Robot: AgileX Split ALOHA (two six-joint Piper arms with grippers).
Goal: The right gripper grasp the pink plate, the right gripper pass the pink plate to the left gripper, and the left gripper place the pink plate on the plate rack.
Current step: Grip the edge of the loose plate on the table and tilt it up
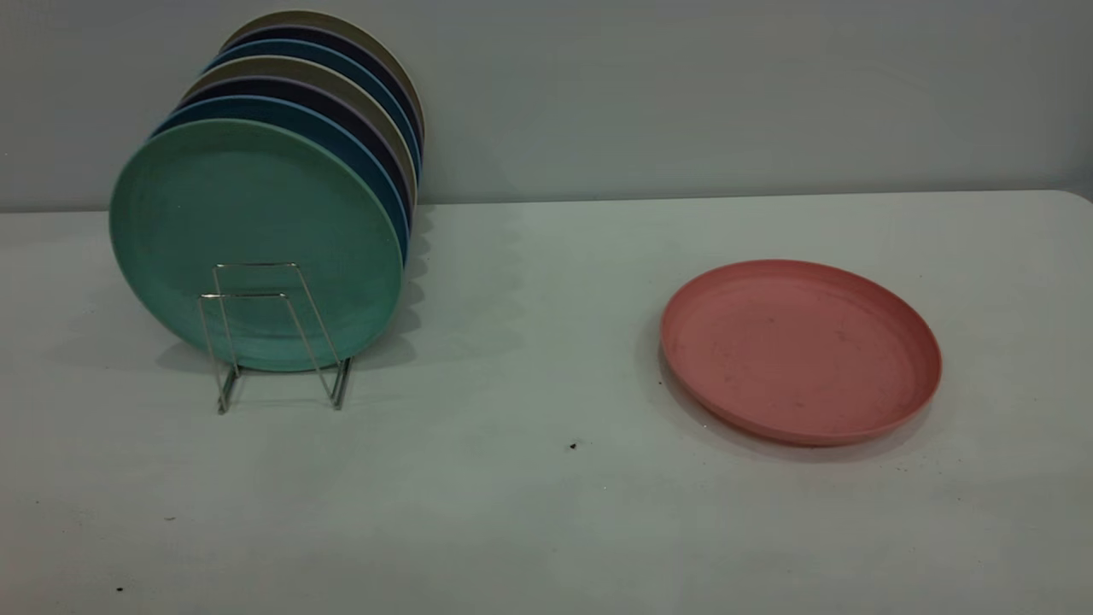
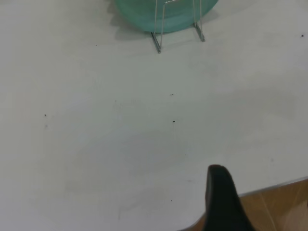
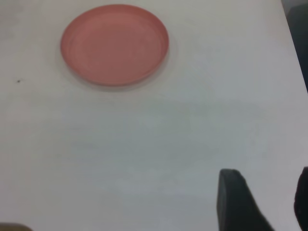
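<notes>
I'm seeing table [image 1: 529, 530] carrying everything. Pink plate [image 1: 800, 350] lying flat, well right of plate rack [image 1: 273, 333]. Right gripper [image 3: 262, 202] hanging well short of pink plate, jaws parted, empty. Left gripper [image 2: 224, 199] hovering before rack; jaws partly open.

The pink plate [image 3: 114, 44] lay flat on the surface [image 3: 159, 144], well ahead of the right claw [image 3: 262, 199]; the plate rack [image 2: 177, 29] (plates [image 2: 166, 14] upright in it) stood ahead of the left claw [image 2: 226, 202].
</notes>
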